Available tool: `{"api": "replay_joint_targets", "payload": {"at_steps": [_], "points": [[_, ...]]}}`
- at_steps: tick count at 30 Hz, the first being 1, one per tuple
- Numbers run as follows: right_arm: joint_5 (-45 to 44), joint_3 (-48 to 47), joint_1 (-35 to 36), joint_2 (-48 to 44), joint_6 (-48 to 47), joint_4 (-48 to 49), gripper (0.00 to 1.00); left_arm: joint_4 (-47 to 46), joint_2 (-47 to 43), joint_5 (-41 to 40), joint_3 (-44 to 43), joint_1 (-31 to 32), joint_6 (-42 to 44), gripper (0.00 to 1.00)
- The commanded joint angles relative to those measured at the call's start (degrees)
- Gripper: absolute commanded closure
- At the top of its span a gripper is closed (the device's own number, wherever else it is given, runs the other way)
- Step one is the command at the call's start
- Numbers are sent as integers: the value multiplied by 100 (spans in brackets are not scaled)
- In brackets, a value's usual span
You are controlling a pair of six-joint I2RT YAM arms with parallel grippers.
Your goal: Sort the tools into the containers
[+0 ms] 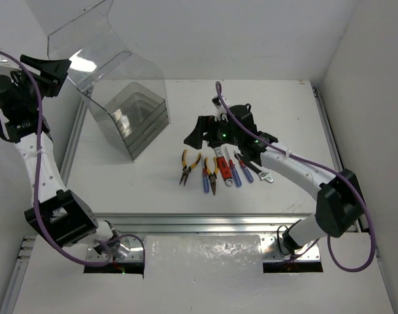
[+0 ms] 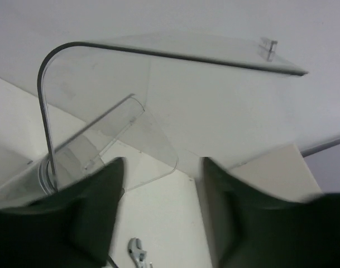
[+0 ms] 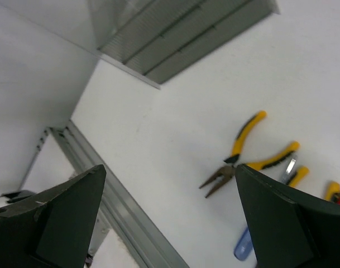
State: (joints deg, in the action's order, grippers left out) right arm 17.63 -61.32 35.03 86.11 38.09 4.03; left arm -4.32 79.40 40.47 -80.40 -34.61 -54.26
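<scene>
The tools lie in a row on the white table: yellow-handled pliers (image 1: pixel 187 167), a blue-handled screwdriver (image 1: pixel 205 181), a second pair of pliers (image 1: pixel 214 175), a red-handled tool (image 1: pixel 225 167), two more blue screwdrivers and a black-handled silver wrench (image 1: pixel 265 174). The clear box of the containers (image 1: pixel 130 118) stands at the back left with its lid (image 1: pixel 87 39) raised. My right gripper (image 1: pixel 193 134) hovers open over the left end of the row; the pliers (image 3: pixel 236 159) show past its fingers. My left gripper (image 1: pixel 63 69) is high beside the lid (image 2: pixel 175 56), open and empty.
A metal rail (image 1: pixel 185 221) runs along the table's near edge, and another (image 1: pixel 74 140) along its left side. White walls close in the back and both sides. Stacked clear trays (image 3: pixel 181 33) fill the box. The wrench head (image 2: pixel 137 251) shows far below the left fingers.
</scene>
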Motion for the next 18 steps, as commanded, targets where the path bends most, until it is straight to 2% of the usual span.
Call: {"api": "replay_joint_targets", "payload": {"at_steps": [1,4,8,9,12,13,14,17,18], "points": [[-751,-503,-31,-191,-407,-1076,1,158,-556,-135,103,-55,301,37],[-1391,-653,-110,-208,-618,-1832,1,747,-950,-205,305,-55,634,20],[-1867,-644,-242,-208,-1012,-2555,1,1764,-1610,-478,533,-46,1276,11],[-1990,-697,-259,-86,-1109,-2913,1,1889,-1916,-548,595,-11,1486,2],[-2561,-829,-286,160,-1417,-3408,3,2469,-2575,-942,876,602,2109,0],[-2623,-820,-312,283,-1479,-3592,5,2593,-2752,-1379,1042,848,2260,0],[-2633,-785,-312,310,-1575,-3628,11,2864,-2945,-1610,1131,1294,2384,0],[-2729,-391,-303,310,-1637,-3515,30,3128,-3736,-1770,1553,1824,2762,0],[-2695,-346,-303,310,-1655,-3436,33,3208,-3834,-1901,1710,1983,2815,0]]}}
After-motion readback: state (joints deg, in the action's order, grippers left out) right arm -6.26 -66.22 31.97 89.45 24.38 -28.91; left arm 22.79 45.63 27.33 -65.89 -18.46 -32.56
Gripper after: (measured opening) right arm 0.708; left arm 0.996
